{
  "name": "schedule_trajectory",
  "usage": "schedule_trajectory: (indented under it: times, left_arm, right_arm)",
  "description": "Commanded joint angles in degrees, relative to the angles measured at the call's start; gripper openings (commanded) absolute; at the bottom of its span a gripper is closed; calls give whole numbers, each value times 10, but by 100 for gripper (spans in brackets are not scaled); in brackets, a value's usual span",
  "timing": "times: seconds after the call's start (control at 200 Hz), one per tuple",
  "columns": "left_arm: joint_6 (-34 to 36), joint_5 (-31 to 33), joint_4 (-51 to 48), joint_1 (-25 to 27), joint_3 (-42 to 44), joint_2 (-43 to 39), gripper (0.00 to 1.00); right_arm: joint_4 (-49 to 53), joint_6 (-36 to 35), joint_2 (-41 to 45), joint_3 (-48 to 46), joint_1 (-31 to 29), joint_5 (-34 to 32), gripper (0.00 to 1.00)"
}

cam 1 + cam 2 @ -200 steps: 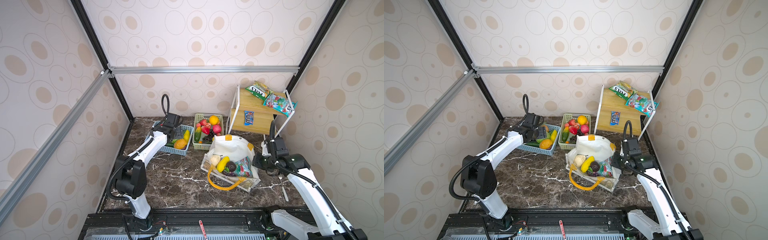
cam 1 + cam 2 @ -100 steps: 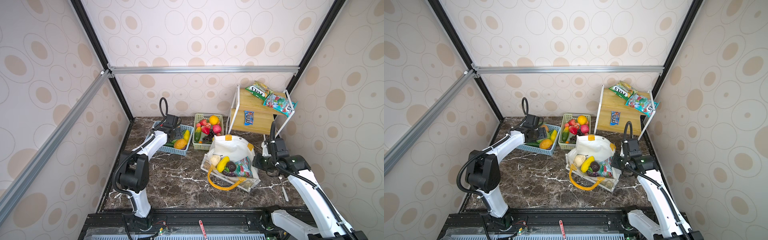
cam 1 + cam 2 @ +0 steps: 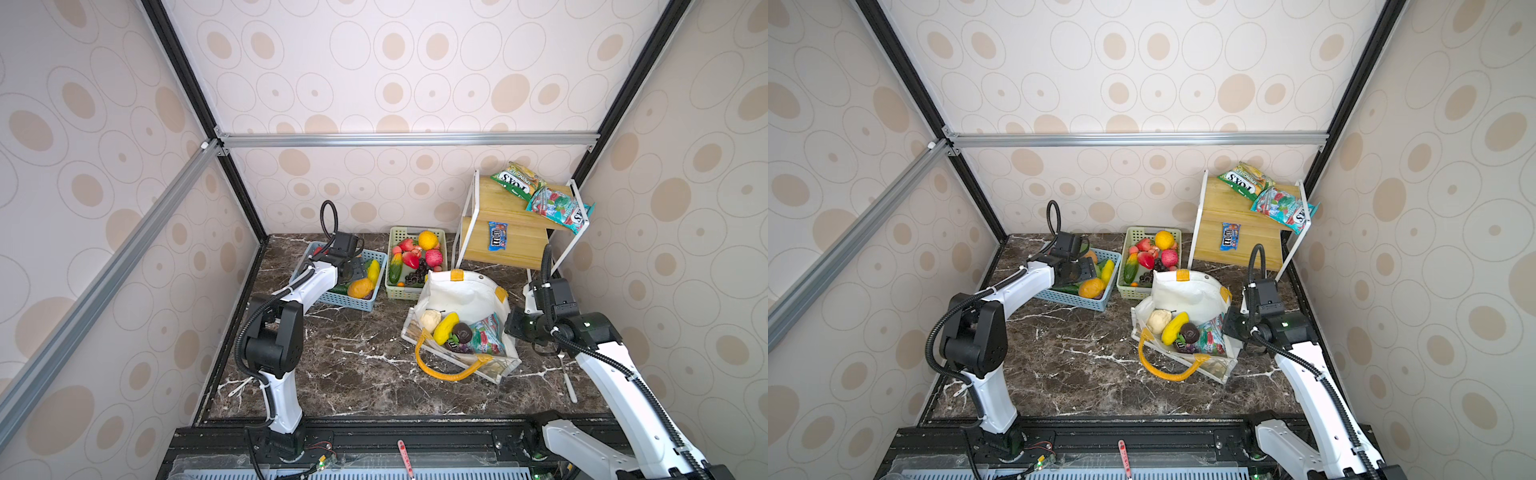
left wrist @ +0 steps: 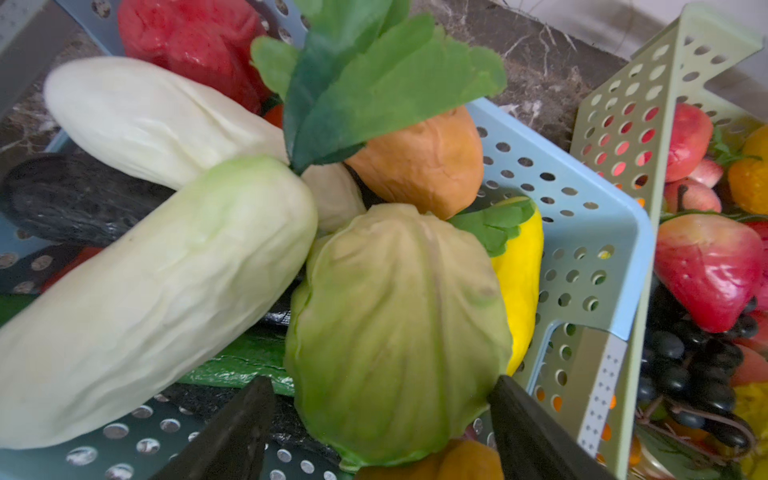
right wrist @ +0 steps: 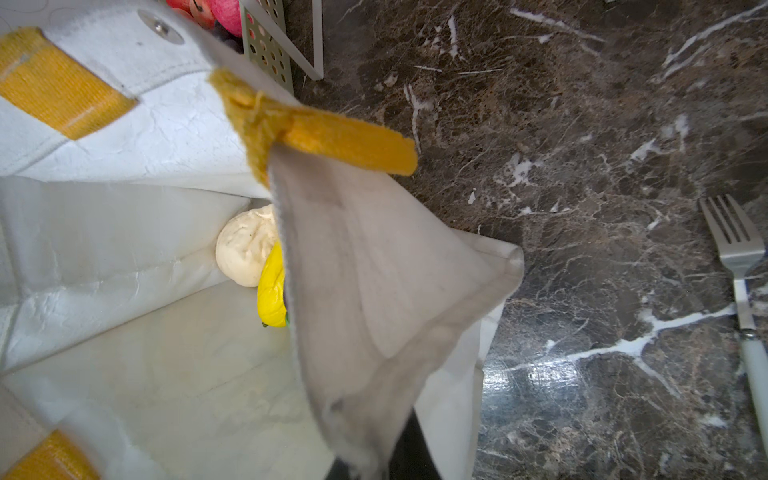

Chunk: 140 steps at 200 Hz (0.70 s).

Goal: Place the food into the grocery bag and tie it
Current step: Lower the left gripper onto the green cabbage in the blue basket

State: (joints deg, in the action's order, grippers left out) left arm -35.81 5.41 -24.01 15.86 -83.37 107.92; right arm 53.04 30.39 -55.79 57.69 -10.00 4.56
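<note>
The left tool [image 4: 380, 384] is spread wide low over the blue basket [image 4: 582, 232]. Its two dark fingers [image 4: 241, 424] flank the green cabbage [image 4: 395, 324], which lies between them beside a pale long vegetable [image 4: 145, 291] and an orange piece [image 4: 415, 166]. Whether the fingers touch the cabbage cannot be told.

The right tool [image 3: 512, 325] is pressed together, pinching the white fabric of the grocery bag [image 3: 459, 291] on the wall facing its own arm. The bag stands open on the counter [image 3: 353, 361], just beside the green basket [image 3: 405, 293]. It holds a white piece [image 3: 430, 320], a yellow piece [image 3: 445, 328] and a teal packet [image 3: 486, 336].
</note>
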Motion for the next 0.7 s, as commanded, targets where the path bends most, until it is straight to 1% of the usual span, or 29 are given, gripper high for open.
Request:
schedule_trajectory:
  times: [0.0, 0.145, 0.42, 0.505, 0.62, 0.695]
  left_arm:
    - [-23, -2, 22, -6, -3, 8, 83]
    - [-40, -24, 55, -7, 18, 8, 83]
    - [-58, -43, 72, -12, 28, 17, 83]
    - [-59, -47, 74, -14, 28, 20, 79]
    - [-58, -52, 74, -14, 28, 21, 70]
    - [-58, -54, 74, -14, 27, 20, 66]
  right_arm:
    - [21, 3, 6, -10, 0, 9, 9]
    - [22, 3, 6, -10, 0, 9, 9]
    - [25, 2, 9, -9, 0, 7, 9]
    - [26, 2, 10, -8, 0, 8, 9]
    - [25, 2, 10, -9, 0, 7, 9]
    - [26, 2, 8, -8, 0, 9, 9]
